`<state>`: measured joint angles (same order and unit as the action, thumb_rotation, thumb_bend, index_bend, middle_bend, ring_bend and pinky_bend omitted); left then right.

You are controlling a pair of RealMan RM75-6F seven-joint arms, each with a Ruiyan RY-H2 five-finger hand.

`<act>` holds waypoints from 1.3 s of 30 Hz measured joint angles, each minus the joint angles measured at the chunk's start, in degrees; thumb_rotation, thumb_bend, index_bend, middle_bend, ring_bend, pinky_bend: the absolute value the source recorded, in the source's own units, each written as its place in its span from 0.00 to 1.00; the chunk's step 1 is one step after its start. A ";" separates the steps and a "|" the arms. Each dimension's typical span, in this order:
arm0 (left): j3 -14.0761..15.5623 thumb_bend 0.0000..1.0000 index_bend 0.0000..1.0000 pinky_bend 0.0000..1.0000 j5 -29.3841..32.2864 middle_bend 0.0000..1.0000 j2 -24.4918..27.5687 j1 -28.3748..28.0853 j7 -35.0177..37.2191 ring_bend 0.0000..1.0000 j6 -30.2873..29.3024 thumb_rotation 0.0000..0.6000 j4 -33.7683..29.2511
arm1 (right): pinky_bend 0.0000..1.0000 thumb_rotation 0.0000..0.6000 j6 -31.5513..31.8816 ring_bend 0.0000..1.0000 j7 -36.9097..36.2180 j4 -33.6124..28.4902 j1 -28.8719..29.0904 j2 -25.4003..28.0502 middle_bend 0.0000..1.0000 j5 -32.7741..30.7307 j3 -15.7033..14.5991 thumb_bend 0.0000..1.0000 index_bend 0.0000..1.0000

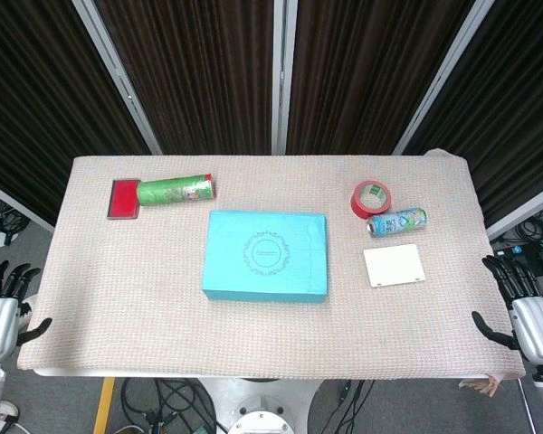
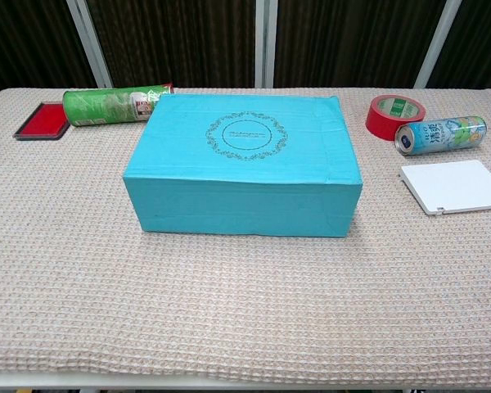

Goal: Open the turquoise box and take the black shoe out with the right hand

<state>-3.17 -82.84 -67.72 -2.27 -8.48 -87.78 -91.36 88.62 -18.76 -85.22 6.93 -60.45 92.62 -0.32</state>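
Note:
The turquoise box (image 1: 266,254) (image 2: 244,160) sits closed in the middle of the table, its lid bearing a round ornamental print. The black shoe is hidden from view. My left hand (image 1: 4,303) hangs beside the table's left front edge, holding nothing, fingers apart. My right hand (image 1: 520,303) hangs beside the right front edge, also with nothing in it and fingers spread. Both hands are well away from the box and appear only in the head view.
A green tube can (image 1: 175,191) (image 2: 114,105) lies next to a red pad (image 1: 124,199) (image 2: 42,120) at the back left. At the right are a red tape roll (image 1: 371,199) (image 2: 392,116), a lying drink can (image 1: 396,221) (image 2: 440,134) and a flat white box (image 1: 395,265) (image 2: 452,185).

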 measured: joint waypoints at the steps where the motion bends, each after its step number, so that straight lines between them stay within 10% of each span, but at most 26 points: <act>1: 0.03 0.14 0.19 0.16 0.11 0.14 0.03 0.06 -0.01 0.03 0.01 1.00 -0.08 | 0.00 1.00 -0.05 0.00 -0.15 0.08 0.20 -0.03 0.07 0.36 0.07 0.25 0.00; 14: 0.27 0.14 0.20 0.16 1.11 0.14 0.18 0.31 0.64 0.03 1.00 1.00 -0.02 | 0.00 1.00 -3.89 0.00 2.23 0.91 3.57 -2.38 0.07 2.58 0.72 0.23 0.00; 21: 0.43 0.14 0.19 0.16 1.03 0.14 0.29 0.42 1.37 0.03 1.14 1.00 -0.08 | 0.00 1.00 -14.35 0.00 8.62 3.91 13.09 -7.06 0.08 2.85 4.01 0.07 0.00; 39: 0.78 0.14 0.19 0.16 2.79 0.14 1.35 1.40 2.94 0.03 2.05 1.00 -0.40 | 0.00 1.00 -28.27 0.00 10.30 43.04 35.72 -38.48 0.06 4.67 7.25 0.00 0.00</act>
<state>-2.39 -80.05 -66.37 -0.87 -5.54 -85.73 -91.75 60.36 -8.46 -42.18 42.66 -98.93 97.29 6.93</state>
